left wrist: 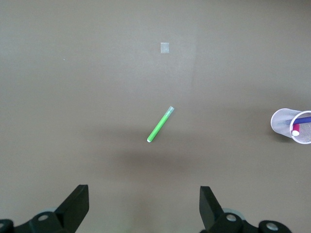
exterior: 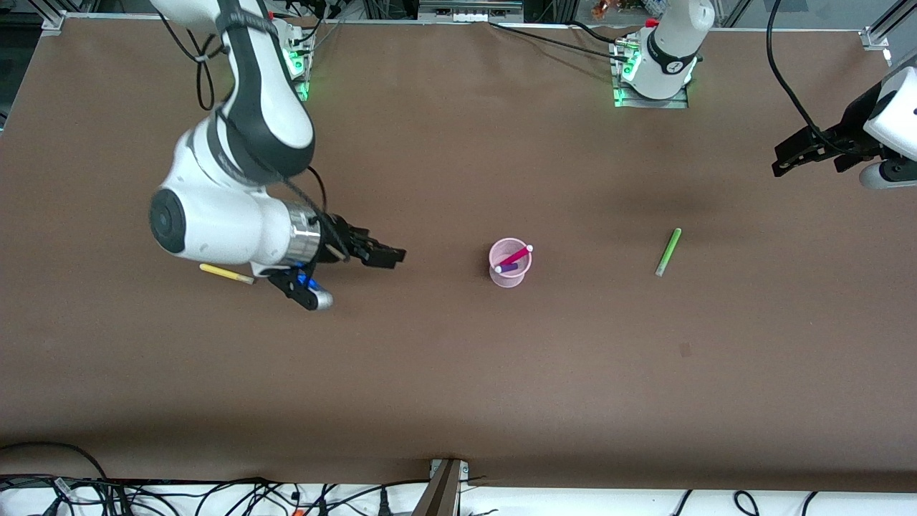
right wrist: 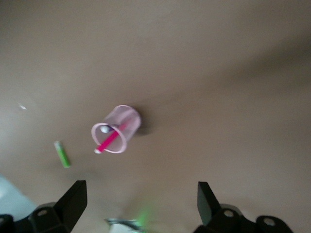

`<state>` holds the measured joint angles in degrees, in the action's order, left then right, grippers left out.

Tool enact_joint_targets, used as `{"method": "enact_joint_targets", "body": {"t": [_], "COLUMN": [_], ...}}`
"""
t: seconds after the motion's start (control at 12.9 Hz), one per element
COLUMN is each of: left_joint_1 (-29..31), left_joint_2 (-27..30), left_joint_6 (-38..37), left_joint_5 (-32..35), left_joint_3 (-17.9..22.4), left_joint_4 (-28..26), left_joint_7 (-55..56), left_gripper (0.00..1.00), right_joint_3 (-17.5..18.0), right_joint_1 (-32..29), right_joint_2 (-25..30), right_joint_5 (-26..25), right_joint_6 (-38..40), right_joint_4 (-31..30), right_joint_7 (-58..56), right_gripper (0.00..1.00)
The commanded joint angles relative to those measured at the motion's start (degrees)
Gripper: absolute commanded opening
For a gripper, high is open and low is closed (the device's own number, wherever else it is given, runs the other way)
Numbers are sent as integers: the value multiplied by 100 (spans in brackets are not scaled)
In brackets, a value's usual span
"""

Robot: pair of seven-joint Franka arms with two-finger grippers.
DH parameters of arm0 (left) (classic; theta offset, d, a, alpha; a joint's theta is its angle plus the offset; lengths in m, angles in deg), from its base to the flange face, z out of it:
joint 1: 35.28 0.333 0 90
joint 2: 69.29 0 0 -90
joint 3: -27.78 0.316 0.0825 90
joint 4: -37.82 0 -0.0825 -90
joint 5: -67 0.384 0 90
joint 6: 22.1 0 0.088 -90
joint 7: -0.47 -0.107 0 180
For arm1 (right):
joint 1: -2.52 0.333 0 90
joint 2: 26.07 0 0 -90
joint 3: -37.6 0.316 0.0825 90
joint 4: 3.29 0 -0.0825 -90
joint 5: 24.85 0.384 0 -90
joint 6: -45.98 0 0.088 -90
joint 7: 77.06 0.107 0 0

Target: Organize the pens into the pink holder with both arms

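Round translucent pink holder (exterior: 510, 263) mid-table contains slim magenta pen (exterior: 517, 255) and purple pen (exterior: 508, 268); both grippers' jaws gape, left gripper (exterior: 786, 159), right gripper (exterior: 383, 255)

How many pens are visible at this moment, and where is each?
4. The magenta pen and purple pen stand in the pink holder. The green pen lies toward the left arm's end, the yellow pen toward the right arm's end. None seem hidden.
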<state>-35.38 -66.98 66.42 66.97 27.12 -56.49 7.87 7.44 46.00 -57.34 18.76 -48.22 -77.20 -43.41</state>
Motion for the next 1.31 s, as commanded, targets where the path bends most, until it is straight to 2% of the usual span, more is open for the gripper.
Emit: {"method": "enact_joint_targets", "body": {"t": [0.0, 0.15, 0.31, 0.62, 0.85, 0.93, 1.16, 1.24], "left_joint_1": [-7, -7, -7, -7, -7, -7, -7, -7], "left_joint_2": [-2, -2, -2, -2, -2, -2, -2, -2], "left_joint_6": [-107, -107, -115, -133, -133, -133, -142, -142], "left_joint_5": [-32, -32, -32, -23, -32, -23, -32, -32], "left_joint_3": [-13, -13, -13, -13, -13, -13, -13, -13], "left_joint_4": [79, 79, 79, 79, 79, 79, 79, 79], "left_joint_7": [24, 24, 24, 24, 24, 24, 24, 24], "left_gripper": [100, 100, 100, 100, 100, 100, 100, 100], "right_joint_3": [-138, -183, -165, -34, 1272, 1633, 3047, 3365], "right_joint_1": [99, 99, 99, 21, -1338, -1734, -3174, -3562], "right_joint_2": [1031, 1831, 2526, 2968, 3039, 3048, 3056, 3056], "right_joint_5": [-877, -1527, -2536, -3549, -4026, -4044, -4272, -4273], "right_joint_6": [288, 306, 254, 289, 254, 253, 262, 245], "right_joint_4": [-772, -1456, -1941, -2101, -2075, -2075, -2049, -2048], "right_joint_7": [-743, -1349, -1912, -2721, -3259, -3268, -3417, -3435], "right_gripper": [100, 100, 100, 100, 100, 100, 100, 100]}}
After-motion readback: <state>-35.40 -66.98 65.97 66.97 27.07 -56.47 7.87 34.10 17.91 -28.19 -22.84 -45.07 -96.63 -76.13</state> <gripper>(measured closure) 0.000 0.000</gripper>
